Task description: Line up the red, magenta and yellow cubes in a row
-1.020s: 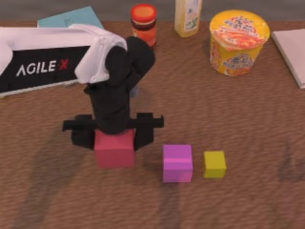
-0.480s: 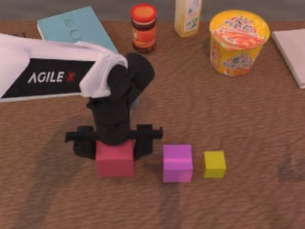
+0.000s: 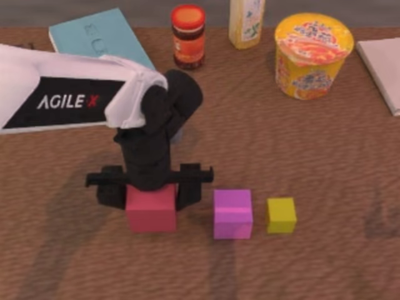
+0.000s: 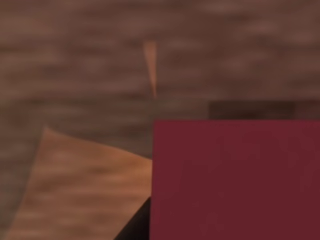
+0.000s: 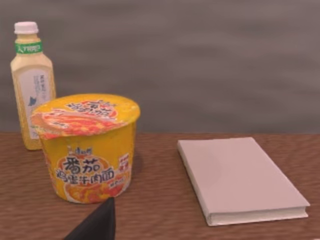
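Top view: left gripper (image 3: 150, 187) fingers spread, straddling the red cube (image 3: 150, 209).
Cube looks rigid, light, matte; grip flat opposite sides.

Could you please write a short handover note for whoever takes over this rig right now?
Left gripper: low over the red cube, fingers straddling its sides; I cannot tell whether they grip it.
Right arm: out of the top view, parked; its wrist camera faces the noodle cup, a bottle and a white book.
Cubes: red at the left, magenta cube in the middle, yellow cube at the right, roughly in one line on the table.
Done: the row looks nearly formed.
Left: release, withdraw.
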You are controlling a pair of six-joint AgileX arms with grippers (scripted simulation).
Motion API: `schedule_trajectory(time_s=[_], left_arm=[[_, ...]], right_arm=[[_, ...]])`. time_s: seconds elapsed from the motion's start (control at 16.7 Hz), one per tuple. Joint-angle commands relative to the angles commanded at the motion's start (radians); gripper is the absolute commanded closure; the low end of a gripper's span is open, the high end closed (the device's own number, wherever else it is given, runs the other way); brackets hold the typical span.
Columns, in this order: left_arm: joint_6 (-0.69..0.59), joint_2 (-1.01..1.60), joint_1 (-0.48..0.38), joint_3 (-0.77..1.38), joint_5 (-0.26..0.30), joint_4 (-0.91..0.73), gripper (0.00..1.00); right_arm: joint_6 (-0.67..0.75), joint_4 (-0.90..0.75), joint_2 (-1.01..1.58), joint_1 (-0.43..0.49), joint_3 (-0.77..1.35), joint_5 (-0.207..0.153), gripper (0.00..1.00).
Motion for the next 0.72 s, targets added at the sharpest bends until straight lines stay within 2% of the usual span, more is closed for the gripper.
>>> schedule_trajectory(time_s=[0.24,0.72], left_arm=[[0.0,0.0,0.0,0.0,0.0,0.0,0.02],[0.0,0.0,0.0,0.0,0.0,0.0,0.0]], right_arm=[[0.0,0.0,0.0,0.0,0.0,0.0,0.0],[0.0,0.0,0.0,0.0,0.0,0.0,0.0]])
